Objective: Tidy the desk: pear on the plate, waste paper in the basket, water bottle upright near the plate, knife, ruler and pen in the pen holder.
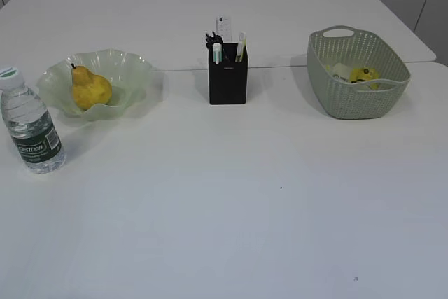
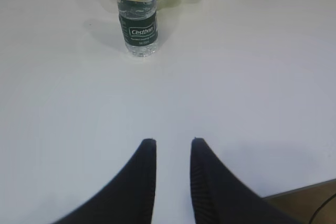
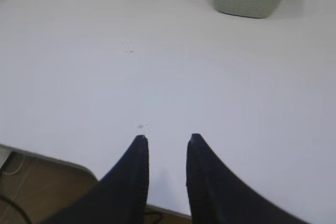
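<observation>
With both the left hand (image 2: 173, 142) and right hand (image 3: 166, 139) spread and empty, the upright water bottle (image 1: 31, 127) could be toppled by a careless left-arm sweep.

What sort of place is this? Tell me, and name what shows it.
Probably a staged desk or office worktop in a lab: a large white desk against plain white wall panels, bearing a black pen holder with stationery, a sage-green basket holding waste paper, and a water bottle.
</observation>
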